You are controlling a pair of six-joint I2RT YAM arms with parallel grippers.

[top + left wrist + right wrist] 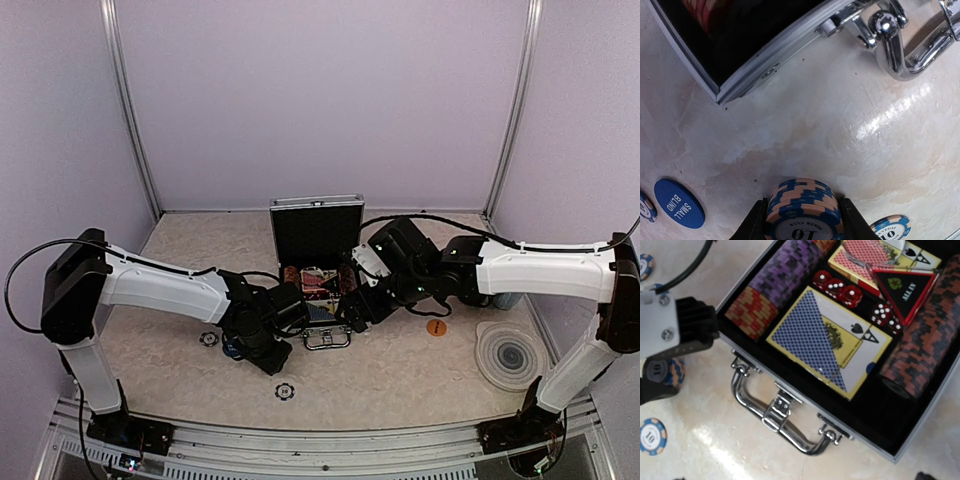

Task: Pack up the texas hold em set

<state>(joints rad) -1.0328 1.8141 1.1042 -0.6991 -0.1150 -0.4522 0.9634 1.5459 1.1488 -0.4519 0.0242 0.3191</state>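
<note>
Several blue ten-chips (802, 207) stand stacked on the worktop (840, 140) beside the open silver case (765, 70), clamped in my left jaws, my right jaws spread empty over it; a lopsided squeeze could spill the stack on lifting.

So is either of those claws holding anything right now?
The left gripper pinches a small stack of blue chips by its rim; the right gripper holds nothing.
</note>
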